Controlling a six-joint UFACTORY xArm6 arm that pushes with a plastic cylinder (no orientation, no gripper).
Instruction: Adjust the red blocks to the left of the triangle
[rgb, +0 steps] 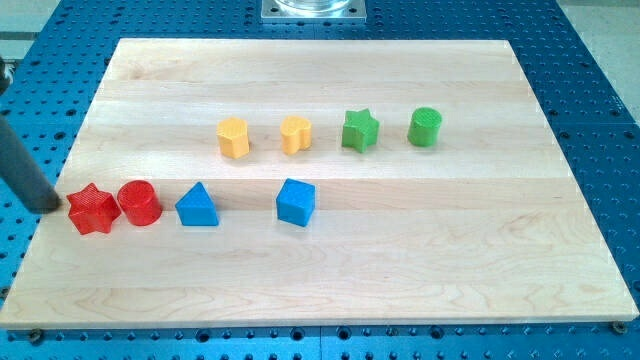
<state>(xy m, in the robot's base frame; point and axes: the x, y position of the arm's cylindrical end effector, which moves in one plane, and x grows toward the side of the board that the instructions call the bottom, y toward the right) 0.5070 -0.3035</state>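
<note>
A red star block (93, 209) and a red cylinder (139, 203) sit side by side, touching or nearly so, near the board's left edge. A blue triangle block (197, 206) stands just to the right of the red cylinder, with a small gap. My dark rod comes in from the view's upper left, and my tip (52, 205) rests just left of the red star, close to it or touching it.
A blue cube (295, 201) lies right of the triangle. Further up are two yellow blocks (233, 138) (295, 134), a green star (360, 130) and a green cylinder (425, 127). The wooden board (330, 280) sits on a blue perforated table.
</note>
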